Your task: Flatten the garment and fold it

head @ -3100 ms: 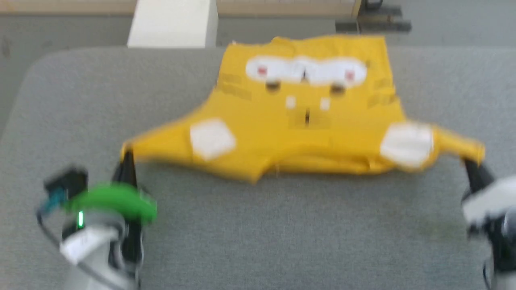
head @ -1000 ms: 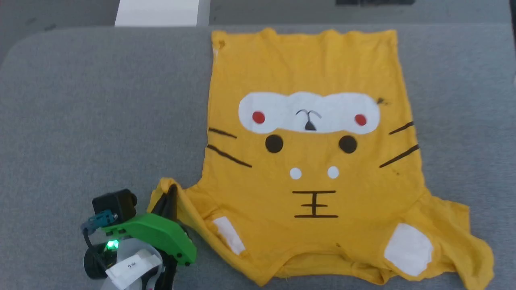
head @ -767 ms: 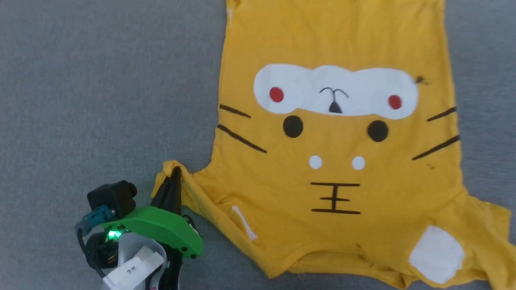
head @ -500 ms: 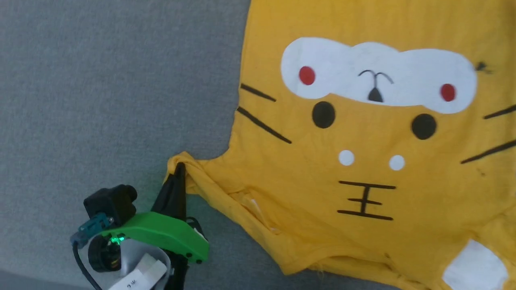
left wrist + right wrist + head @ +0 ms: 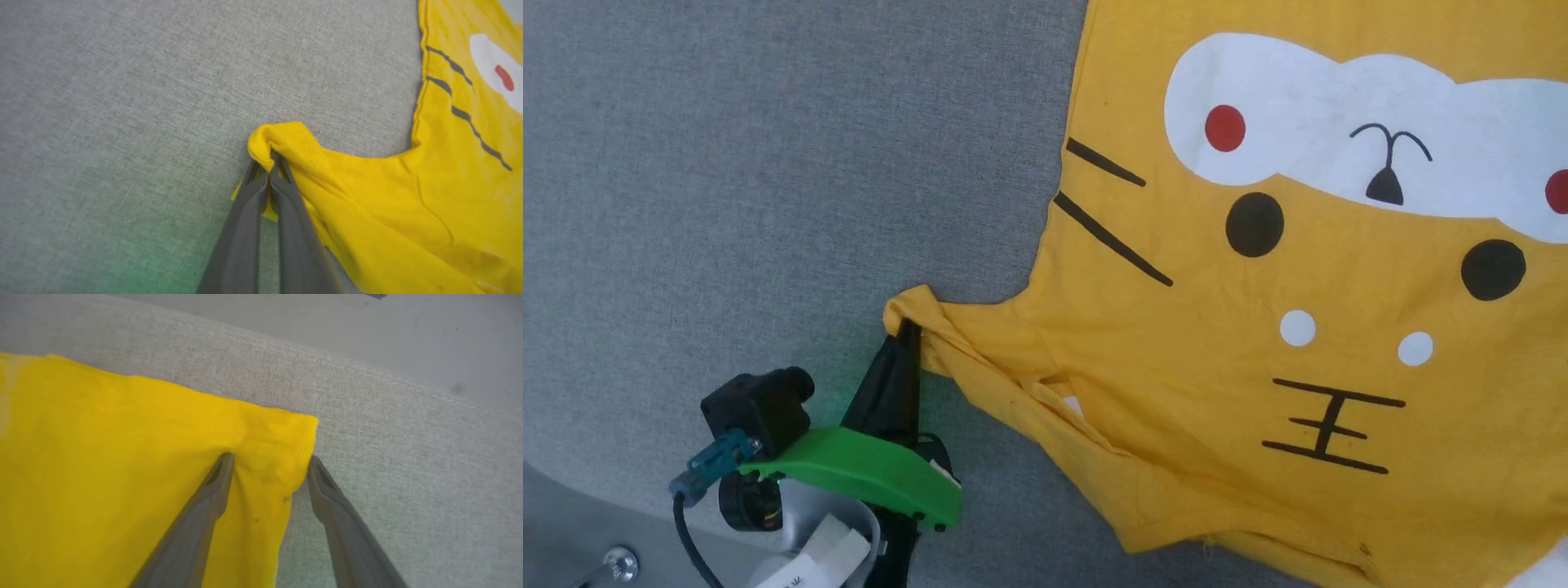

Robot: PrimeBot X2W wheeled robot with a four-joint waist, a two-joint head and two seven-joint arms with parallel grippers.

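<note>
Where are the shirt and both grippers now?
shirt (image 5: 1241, 302): head view, plain yellow chest area.
left gripper (image 5: 269, 161): left wrist view, shut fingertips pinching the sleeve (image 5: 286, 139).
right gripper (image 5: 269, 457): right wrist view, midway between open fingers astride a shirt corner.

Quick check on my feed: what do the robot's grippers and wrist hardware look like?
Left gripper: two long, dark, tapering fingers rising from a bright green cover, with a black camera, teal connector, black cable and white label. Right gripper: matching dark grey fingers.
</note>
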